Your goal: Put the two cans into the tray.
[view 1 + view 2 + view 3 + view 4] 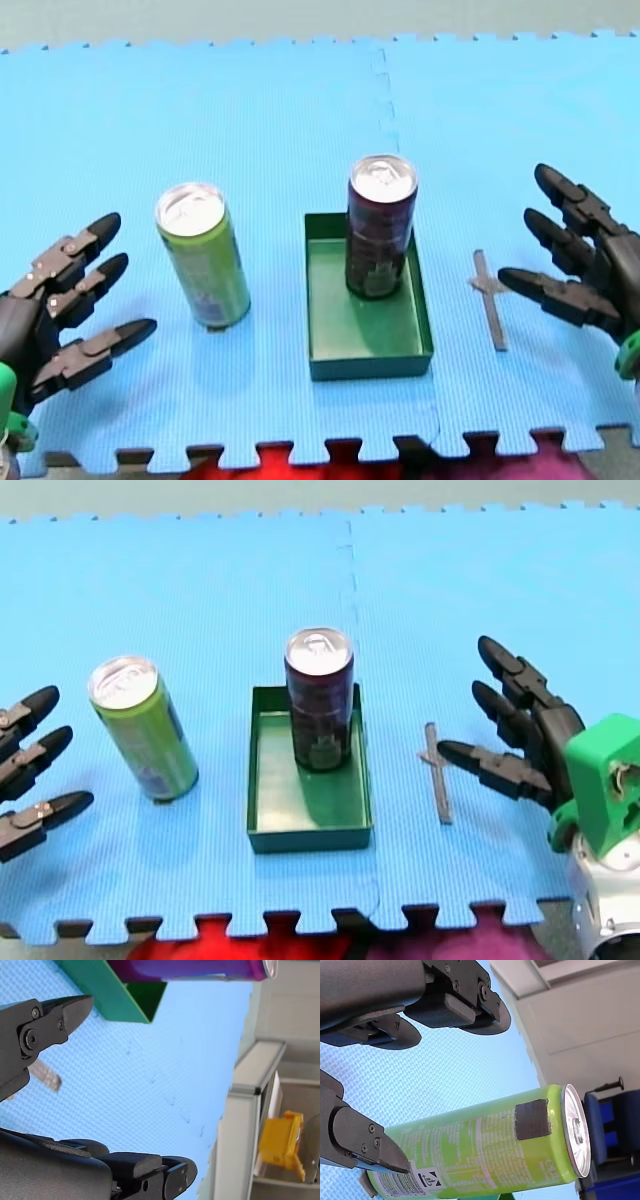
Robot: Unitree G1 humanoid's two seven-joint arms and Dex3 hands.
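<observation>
- Standing upright on the blue mat (200, 110), the green can (203, 255) is outside the tray (370, 366), just beside its left wall and apart from it.
- The dark purple can (380, 228) is already upright inside the tray, toward the far end, so by my reading half the job is done and the green can is the one left to move.
- The left hand (62, 300) sits near the mat's front-left corner, empty with its fingers uncurled. The green can lies ahead of it and toward the middle, near but not touching.
- The right hand (585, 255) is over the mat's right side, also empty and uncurled. The tray, the purple can and a grey strip (490, 300) on the mat all lie between it and the green can.
- The left hand is therefore clearly the nearer one, with a bare stretch of mat between it and the can.
- The can's long axis is vertical, so a side-on grasp around the body looks the natural approach.
- After that comes a lift over the tray's low wall into the free near end, in front of the purple can.
- The main risk, as I judge it, is knocking the tall can over on contact.
</observation>
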